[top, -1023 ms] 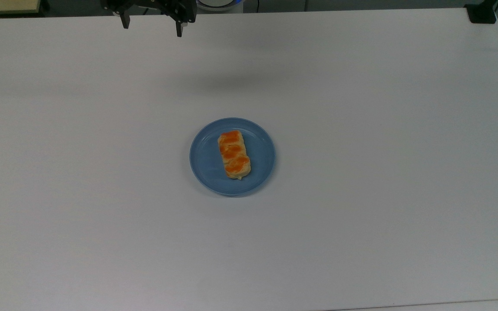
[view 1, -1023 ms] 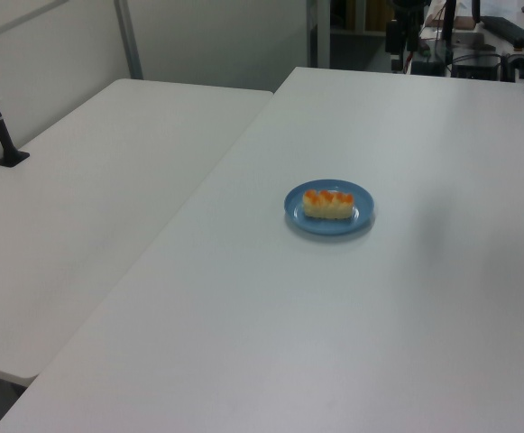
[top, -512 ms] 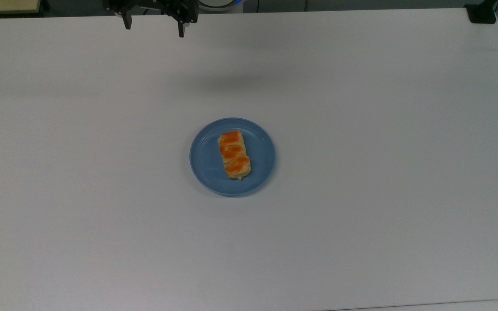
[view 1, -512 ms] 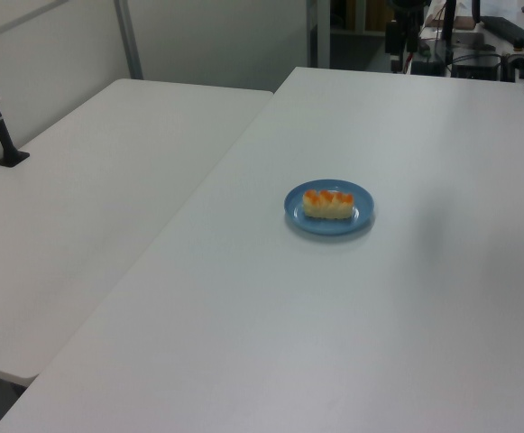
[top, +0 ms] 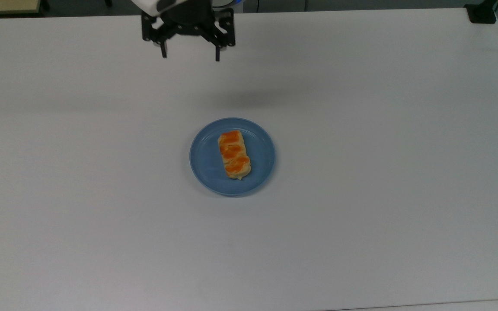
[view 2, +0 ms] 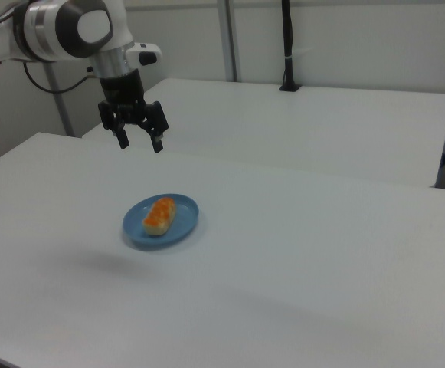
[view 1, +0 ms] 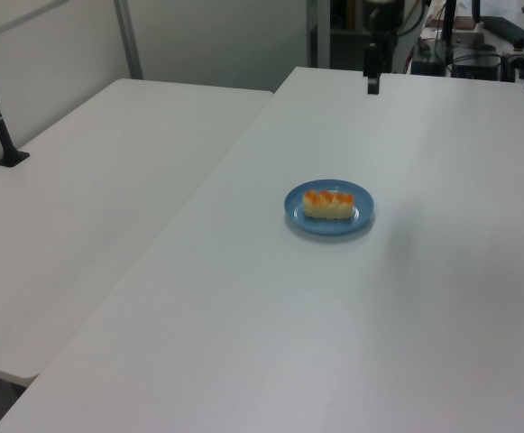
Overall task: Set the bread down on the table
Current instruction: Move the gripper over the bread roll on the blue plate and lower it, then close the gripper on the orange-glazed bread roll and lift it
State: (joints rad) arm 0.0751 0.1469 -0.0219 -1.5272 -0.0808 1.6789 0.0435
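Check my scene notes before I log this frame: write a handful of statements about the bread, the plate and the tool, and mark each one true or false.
1. The bread lies on the blue plate. True.
2. The tool is shut on the bread. False: it is open, holds nothing, and hangs well away from the bread, toward the top view's upper edge.
3. The bread has orange patches on its top. True.
4. The blue plate sits at a corner of the table. False: it sits near the table's middle.
5. A second loaf lies on the table beside the plate. False: the one bread is on the plate, and the tabletop around the plate is bare.
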